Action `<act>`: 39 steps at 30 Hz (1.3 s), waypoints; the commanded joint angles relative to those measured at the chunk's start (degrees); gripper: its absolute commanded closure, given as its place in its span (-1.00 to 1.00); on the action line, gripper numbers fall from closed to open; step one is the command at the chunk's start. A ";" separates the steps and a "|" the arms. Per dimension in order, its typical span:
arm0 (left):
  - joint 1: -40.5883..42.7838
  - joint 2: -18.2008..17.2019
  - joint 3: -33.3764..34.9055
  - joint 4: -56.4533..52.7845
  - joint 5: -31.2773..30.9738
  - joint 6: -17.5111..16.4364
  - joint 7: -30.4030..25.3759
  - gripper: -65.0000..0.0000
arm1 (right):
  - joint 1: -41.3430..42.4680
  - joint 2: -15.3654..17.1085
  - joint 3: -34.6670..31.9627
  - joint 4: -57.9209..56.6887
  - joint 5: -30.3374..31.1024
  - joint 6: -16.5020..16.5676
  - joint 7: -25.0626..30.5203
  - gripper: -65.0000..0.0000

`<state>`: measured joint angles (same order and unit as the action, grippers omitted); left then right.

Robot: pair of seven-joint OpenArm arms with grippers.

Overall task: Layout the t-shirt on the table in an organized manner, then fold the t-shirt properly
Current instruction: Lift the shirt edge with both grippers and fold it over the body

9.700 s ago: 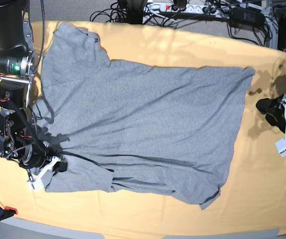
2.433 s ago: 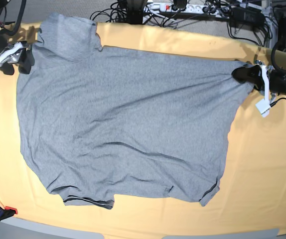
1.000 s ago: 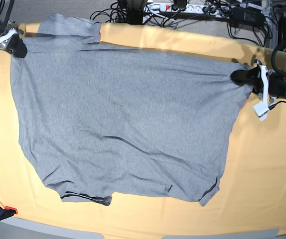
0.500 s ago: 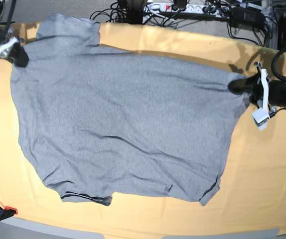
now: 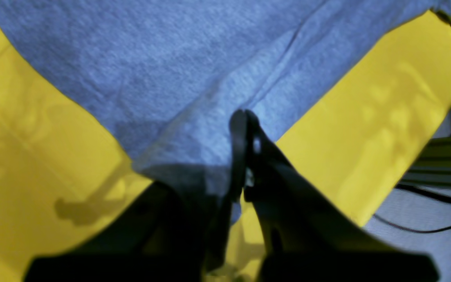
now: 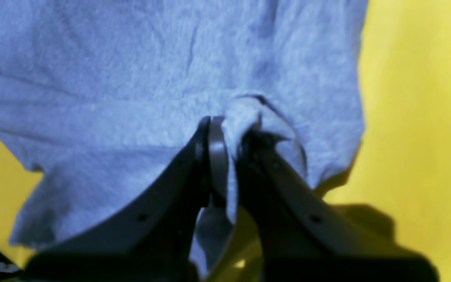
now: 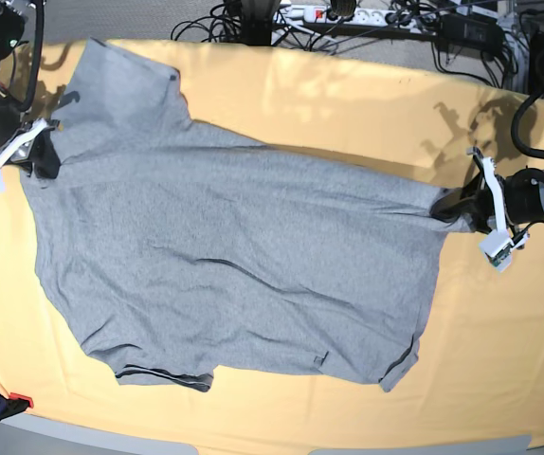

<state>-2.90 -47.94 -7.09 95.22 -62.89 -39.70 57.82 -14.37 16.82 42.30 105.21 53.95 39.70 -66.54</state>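
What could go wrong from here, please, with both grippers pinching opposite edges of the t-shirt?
The left gripper grips a deep, gathered bit of the t-shirt, but a harder pull might still slip it free. The right gripper holds a bunched fold, which could leave a crease. Wrinkles remain mid-shirt.

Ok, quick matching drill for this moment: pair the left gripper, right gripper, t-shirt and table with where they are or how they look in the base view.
Things:
1 left gripper
2 right gripper
3 t-shirt
4 table

States:
A spread out, grey
B yellow-orange cover
C shut on cloth, picture's right
D shut on cloth, picture's left

Pairs: 1-C, 2-D, 3-A, 4-B
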 commanded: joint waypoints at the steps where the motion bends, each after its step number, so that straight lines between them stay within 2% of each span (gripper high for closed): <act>1: -1.84 -0.48 -0.63 0.66 0.00 -0.30 -2.03 1.00 | 1.03 1.44 0.44 0.76 0.74 0.30 1.81 1.00; 5: -4.33 1.79 -0.63 0.63 4.09 -0.30 -3.02 1.00 | 2.84 1.79 0.42 0.35 -4.33 0.30 5.90 1.00; 9: -5.75 3.74 -0.63 -0.96 7.02 -0.30 -4.52 1.00 | 4.24 1.77 0.31 -2.69 -6.29 0.30 8.61 1.00; 18: -6.69 7.13 -0.63 -8.50 10.43 -0.30 -8.31 1.00 | 12.66 2.95 -2.10 -17.00 -6.49 0.30 8.52 1.00; 23: -6.71 7.15 -0.63 -10.69 10.78 -0.30 -12.04 1.00 | 15.04 3.06 -5.44 -17.94 -9.38 0.30 8.55 1.00; 26: -7.67 7.15 -0.63 -11.04 14.97 -0.30 -15.10 1.00 | 15.78 3.41 -5.73 -17.94 -11.08 0.30 9.20 0.98; 27: -8.31 7.15 -0.63 -11.04 16.59 -0.30 -15.63 0.84 | 15.98 3.74 -5.73 -17.94 -10.95 0.30 9.42 0.79; 31: -10.40 7.10 -0.63 -11.02 16.33 2.29 -14.99 -0.11 | 15.96 5.03 -5.73 -17.94 -9.22 0.30 10.12 -0.31; 32: -10.49 6.97 -0.63 -11.02 15.45 2.84 -14.43 -0.29 | 15.98 5.33 -5.73 -17.94 -8.79 0.30 9.94 -0.45; 34: -10.45 6.99 -0.63 -11.02 14.78 3.41 -13.44 -0.48 | 15.98 6.14 -5.73 -17.94 -8.70 0.30 9.38 -0.48; 36: -10.47 6.99 -0.63 -11.02 14.56 3.34 -11.34 -0.49 | 15.98 7.30 -5.18 -17.84 -4.76 0.30 6.71 -0.48; 39: -10.45 6.97 -0.63 -11.02 14.60 3.34 -9.75 -0.49 | 15.96 8.94 -3.21 -17.38 10.05 0.30 -3.21 -0.39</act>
<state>-12.12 -39.88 -7.09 83.50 -47.53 -36.45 49.28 0.71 24.56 38.81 86.76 63.90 39.64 -71.40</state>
